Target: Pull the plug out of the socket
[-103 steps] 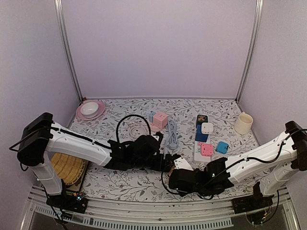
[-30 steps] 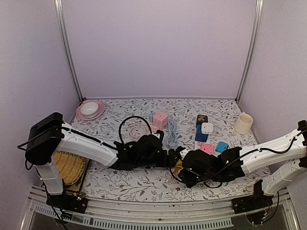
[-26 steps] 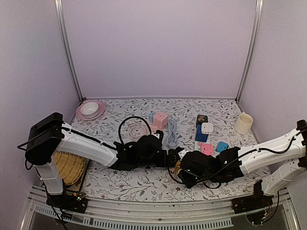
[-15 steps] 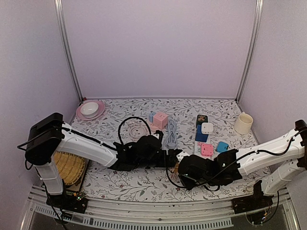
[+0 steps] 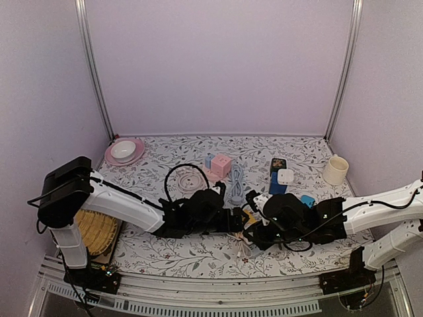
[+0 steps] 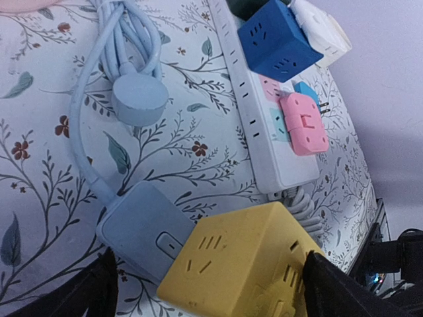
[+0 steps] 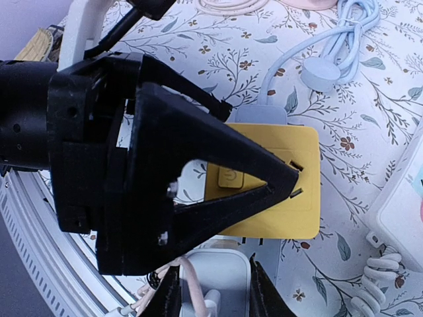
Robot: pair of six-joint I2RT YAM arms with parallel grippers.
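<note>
The right arm has risen a little, now beside the power strip (image 6: 261, 132). At lower centre the right gripper (image 7: 215, 296) is closed on one white plug (image 7: 221, 274), just below the one yellow socket cube (image 6: 241, 271) between the left gripper's open fingers. Bare table (image 5: 178, 254) lies lower left.

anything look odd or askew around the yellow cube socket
Nothing spilled or damaged. The yellow cube socket lies skewed to the white power strip, flanked by the left gripper, a light blue socket strip beneath it. The right gripper clamps a white plug.
</note>
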